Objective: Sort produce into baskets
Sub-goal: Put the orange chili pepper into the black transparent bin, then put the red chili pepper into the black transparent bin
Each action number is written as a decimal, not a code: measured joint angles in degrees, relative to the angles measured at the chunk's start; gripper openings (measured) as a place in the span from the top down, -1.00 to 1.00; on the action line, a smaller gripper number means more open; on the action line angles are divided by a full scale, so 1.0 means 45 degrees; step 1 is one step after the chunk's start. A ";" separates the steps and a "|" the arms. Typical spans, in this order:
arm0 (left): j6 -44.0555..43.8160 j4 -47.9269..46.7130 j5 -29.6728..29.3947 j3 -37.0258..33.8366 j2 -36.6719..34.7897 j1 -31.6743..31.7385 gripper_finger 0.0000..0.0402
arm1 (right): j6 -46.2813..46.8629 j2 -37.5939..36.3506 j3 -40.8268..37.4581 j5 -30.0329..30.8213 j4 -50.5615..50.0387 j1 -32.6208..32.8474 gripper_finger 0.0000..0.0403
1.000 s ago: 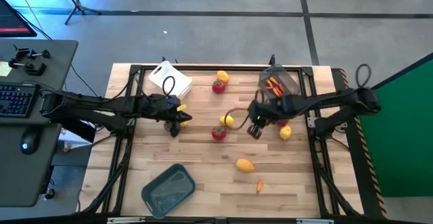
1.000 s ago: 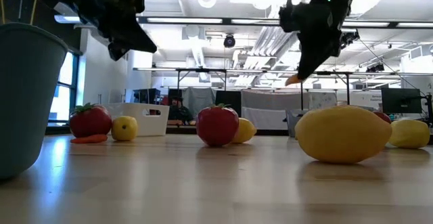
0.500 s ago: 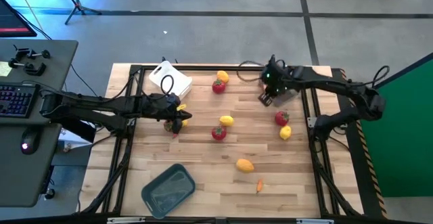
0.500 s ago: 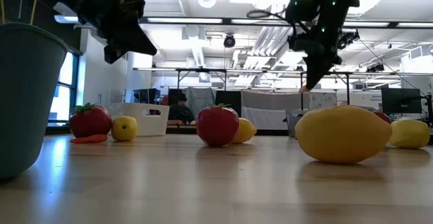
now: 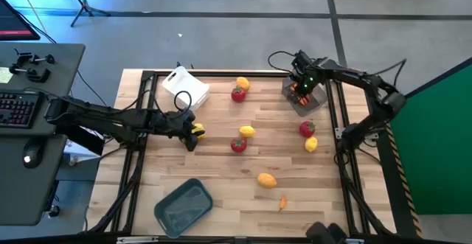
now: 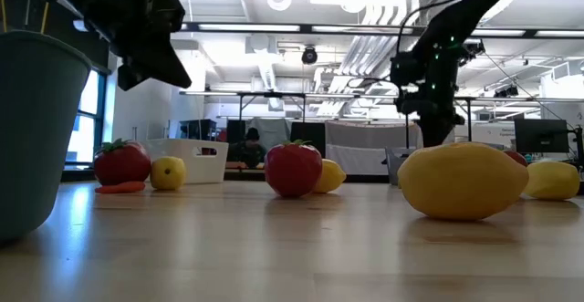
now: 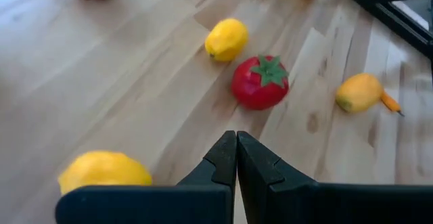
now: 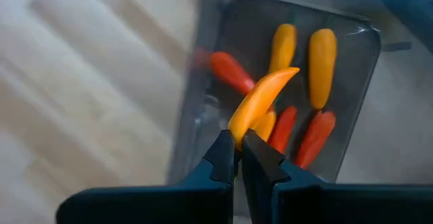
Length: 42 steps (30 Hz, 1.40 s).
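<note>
My right gripper [image 8: 238,143] is over the dark see-through basket [image 5: 304,100] at the table's far right and is shut on a thin orange piece [image 8: 260,99]. Several orange, red and yellow pieces [image 8: 298,126] lie in that basket. My left gripper [image 7: 237,149] is shut and empty above the table's left middle [image 5: 192,137], with a yellow fruit [image 7: 105,173] beside it. Red fruits [image 5: 238,145] and yellow fruits [image 5: 267,179] lie scattered on the table. An orange piece [image 5: 283,201] lies near the front edge. My right gripper pinches the orange piece by one end [image 8: 238,128] between its two fingertips, coming from above and pointing down. The rest of the piece sticks out past the fingertips. It is lifted clear, above the pieces in the dark basket.
The white basket [image 5: 185,88] stands at the far left and the grey-blue basket [image 5: 183,206] at the near left. A red fruit [image 5: 237,94] and a yellow one [image 5: 243,84] lie at the far middle. Another pair [image 5: 308,136] lies near the dark basket.
My right gripper has gone from the table's middle toward the far right edge with the orange piece, and now stands over the dark basket, still shut on the piece.
</note>
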 joint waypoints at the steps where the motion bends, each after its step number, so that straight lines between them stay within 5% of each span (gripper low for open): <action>1: -0.0143 -0.0090 0.0008 0.0000 0.0000 -0.0088 1.00 | -0.0038 0.0171 -0.0001 -0.0003 0.0097 -0.0116 0.99; 7: -0.1683 -0.1122 0.0388 0.0000 0.0000 -0.0658 1.00 | 0.0029 0.0674 -0.0005 0.0179 0.0418 -0.0538 0.87; 20: -0.5873 -0.2908 -0.0499 0.0000 0.0558 -0.3440 0.78 | -0.0524 -0.0737 -0.0005 0.0763 -0.0017 -0.0537 0.12; 31: -0.9146 -0.3665 -0.4362 0.0005 0.1813 -0.6301 1.00 | -0.0664 -0.2697 -0.0005 0.0763 -0.0126 -0.0537 0.09; 36: -1.1109 -0.5268 -0.4867 0.0005 0.2545 -0.7045 1.00 | -0.0625 -0.3164 0.0000 0.0763 -0.0123 -0.0537 0.09; 42: -1.0474 -0.5178 -0.5127 0.0000 0.3774 -0.7285 0.98 | -0.0518 -0.3294 0.0000 0.0763 -0.0118 -0.0537 0.09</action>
